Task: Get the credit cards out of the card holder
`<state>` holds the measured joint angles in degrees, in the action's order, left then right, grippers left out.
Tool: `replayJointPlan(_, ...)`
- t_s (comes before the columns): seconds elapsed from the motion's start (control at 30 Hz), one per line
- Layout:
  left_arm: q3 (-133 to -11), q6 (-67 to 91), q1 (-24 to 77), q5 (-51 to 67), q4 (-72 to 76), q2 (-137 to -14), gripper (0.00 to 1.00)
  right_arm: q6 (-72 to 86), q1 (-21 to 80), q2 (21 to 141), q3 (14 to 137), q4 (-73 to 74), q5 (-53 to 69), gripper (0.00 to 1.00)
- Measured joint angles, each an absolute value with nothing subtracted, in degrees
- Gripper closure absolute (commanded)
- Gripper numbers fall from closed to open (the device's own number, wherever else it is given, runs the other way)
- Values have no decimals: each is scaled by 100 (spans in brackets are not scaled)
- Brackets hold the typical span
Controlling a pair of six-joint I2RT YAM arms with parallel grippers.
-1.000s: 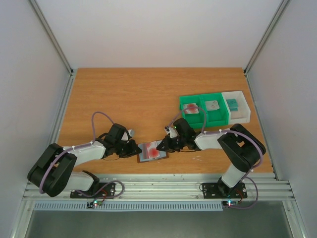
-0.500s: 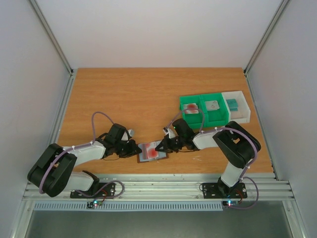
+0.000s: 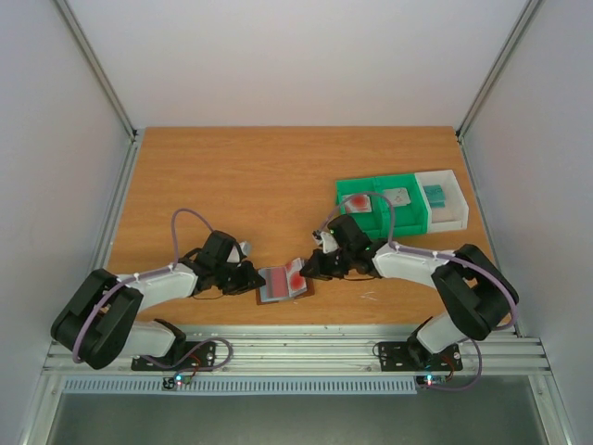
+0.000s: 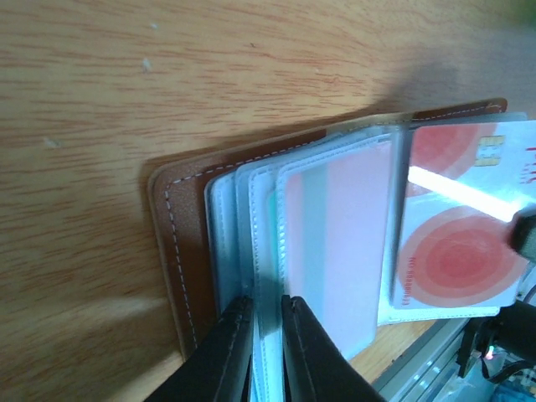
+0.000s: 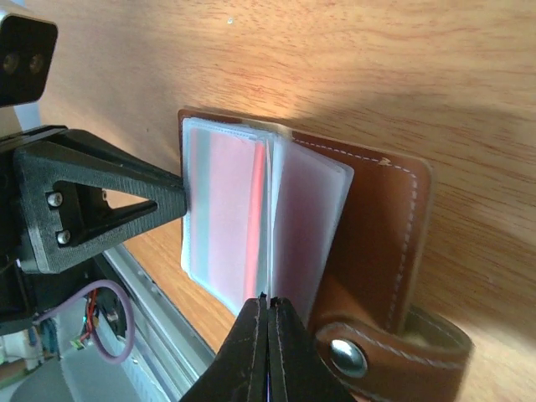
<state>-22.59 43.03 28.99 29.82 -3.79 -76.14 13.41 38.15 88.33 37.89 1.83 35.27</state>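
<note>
Pinching the pink card point(image 4: 456, 251) tight, right pincer point(image 5: 268, 303) must next slide it free while left pincer point(image 4: 266, 335) clamps the card holder point(image 4: 180, 243).

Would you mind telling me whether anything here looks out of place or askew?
Nothing looks damaged or spilled. Only the pink card with red circles sits askew, partly out of the card holder's clear sleeves, its edge apparently pinched by the right gripper.
</note>
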Motion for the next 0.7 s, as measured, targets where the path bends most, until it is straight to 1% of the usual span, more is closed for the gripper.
replayJointPlan(0.2, -2471, 4274, 2899, 2952, -906, -7437, 77, 856, 3793, 8305, 4209, 1208, 3387, 99)
replayJointPlan(0.47, -3234, 4016, 2902, 3074, -2034, -6427, 50, -36, 3793, 7732, 4707, 2290, 3616, 99)
replayJointPlan(0.5, -3385, 3964, 2899, 3138, -2167, -6281, 48, -141, 3793, 7669, 4740, 2438, 3697, 99)
replayJointPlan(0.6, -3852, 3719, 2899, 3382, -2580, -5907, 47, -429, 3793, 7507, 4858, 2799, 4034, 99)
replayJointPlan(0.7, -4307, 3395, 2899, 3778, -3013, -5684, 49, -659, 3793, 7277, 4930, 3015, 4464, 99)
